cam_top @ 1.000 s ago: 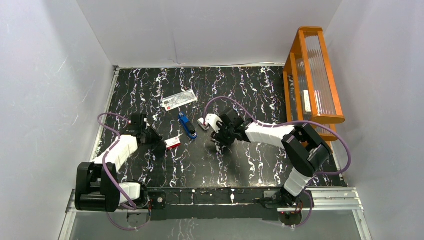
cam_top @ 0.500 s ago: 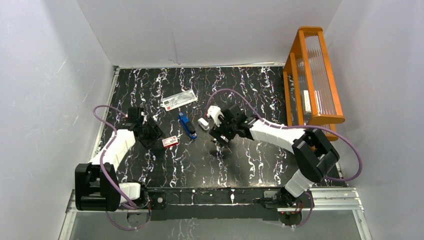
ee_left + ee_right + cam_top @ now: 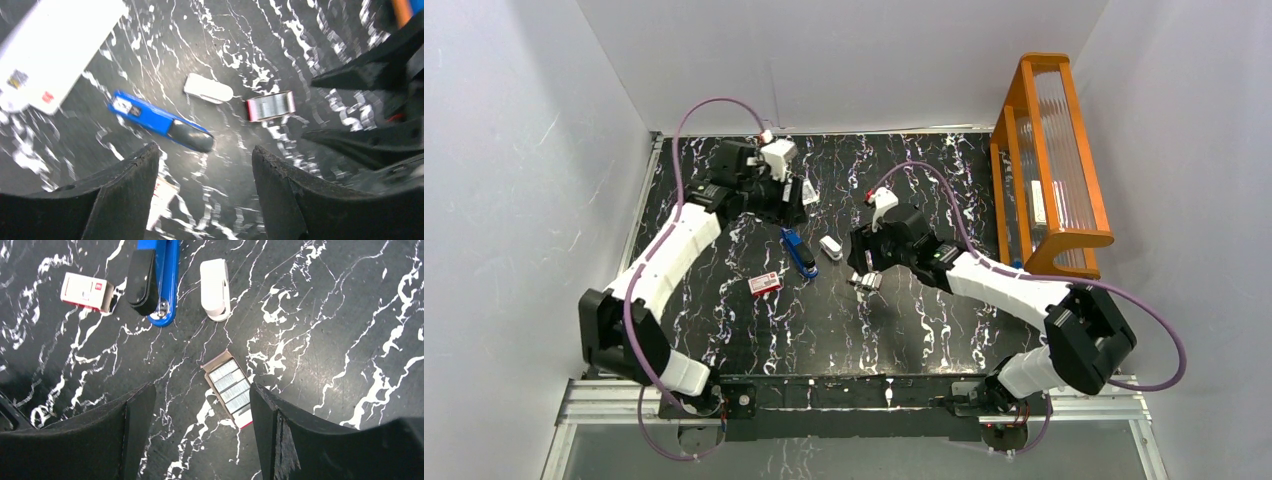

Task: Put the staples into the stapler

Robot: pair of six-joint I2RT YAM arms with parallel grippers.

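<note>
Black fingers (image 3: 100,440) of my right gripper (image 3: 200,440) stand spread wide, with nothing pinched between them. Below the gap lies the open red-and-white cardboard tray (image 3: 230,387), flat on the black, white-veined marble-pattern table (image 3: 325,315) and apart from both fingers. Inside the tray, silvery strips of staples (image 3: 229,382) lie side by side.

Past the tray in my right wrist view:
- a small white oblong plastic piece (image 3: 215,287), lying flat;
- just beside it, the small blue stapler with black grip (image 3: 167,280), resting on the table; I cannot tell whether it is hinged open;
- on the stapler's other side, near but not touching it, the red-and-white cardboard sleeve (image 3: 85,291).

The black fingers (image 3: 125,200) of my left gripper (image 3: 205,200) are also spread, and they hold nothing. In my left wrist view the stapler lies on the table ahead of the gap, with the white piece and the tray further on. A flat clear packet with a white-and-red label (image 3: 55,50) lies off to one side, blurred. A corner of the sleeve shows beside one finger.

From the top camera, my left arm reaches to the far part of the table with its gripper over the packet. My right gripper hangs above the tray near the table's middle. An orange-framed rack with ribbed clear panels (image 3: 1054,150) stands at the right edge.
</note>
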